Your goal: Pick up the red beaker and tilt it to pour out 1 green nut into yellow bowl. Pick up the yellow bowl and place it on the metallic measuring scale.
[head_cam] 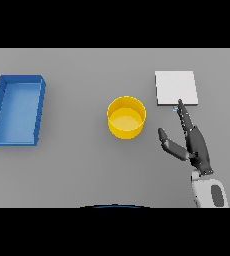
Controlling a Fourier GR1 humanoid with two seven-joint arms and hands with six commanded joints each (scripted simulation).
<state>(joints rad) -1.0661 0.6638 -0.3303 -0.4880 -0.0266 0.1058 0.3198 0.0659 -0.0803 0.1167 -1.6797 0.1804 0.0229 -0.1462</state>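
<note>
Yellow bowl (126, 117) lies left of right hand (197, 147).

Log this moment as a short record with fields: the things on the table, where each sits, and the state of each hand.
bowl: yellow bowl, upright at the table's middle, nothing visible inside
scale: pale square scale, right of the bowl and farther back, nothing on it
tray: blue tray, far left, nothing visible in it
beaker: no red beaker in view
right hand: right hand, open, fingers straight, tips near the scale's front edge, thumb toward the bowl, apart from it
left hand: not in view
</note>
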